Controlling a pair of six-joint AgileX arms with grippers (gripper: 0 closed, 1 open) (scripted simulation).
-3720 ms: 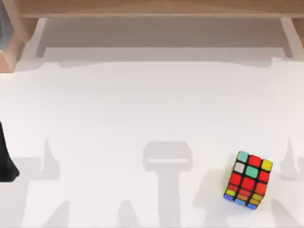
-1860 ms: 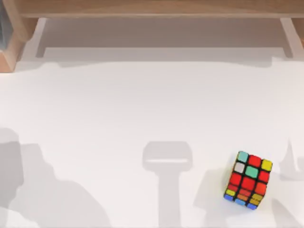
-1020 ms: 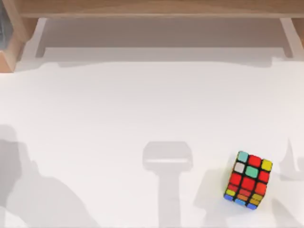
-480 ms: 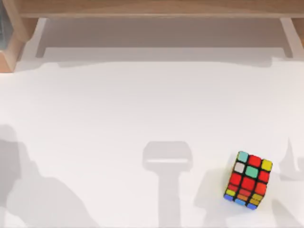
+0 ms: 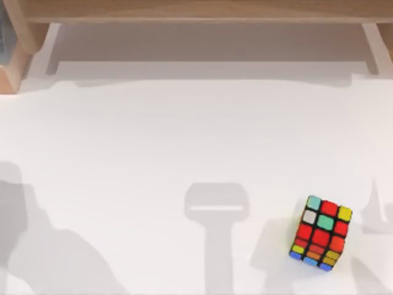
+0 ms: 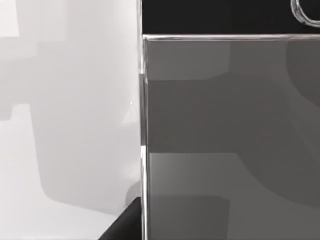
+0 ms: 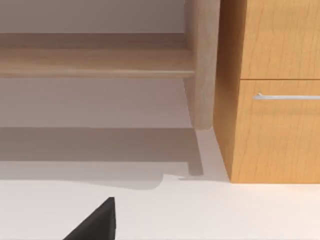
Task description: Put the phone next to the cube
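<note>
The cube (image 5: 320,232), with red, orange, yellow, green, blue and white stickers on a black grid, sits on the white table (image 5: 184,141) near the front right. The phone (image 6: 225,125) looms very close in the left wrist view. Its glossy dark grey screen has a silver rim and a round home button (image 6: 306,12) at one end. A black part of my left gripper (image 6: 125,225) sits right at the phone's long edge, over the white surface. A black part of my right gripper (image 7: 95,222) hangs above the table, facing the wooden furniture.
A wooden shelf (image 5: 196,12) runs along the table's far side. In the right wrist view a wooden cabinet (image 7: 275,125) with a metal drawer handle (image 7: 287,96) stands beside a rounded wooden post (image 7: 202,65). Arm shadows lie on the table's front left.
The dark arm part at the top view's left edge 3.7 s ago has gone out of frame. A broad shadow has spread over the front left. The cube has not moved.
</note>
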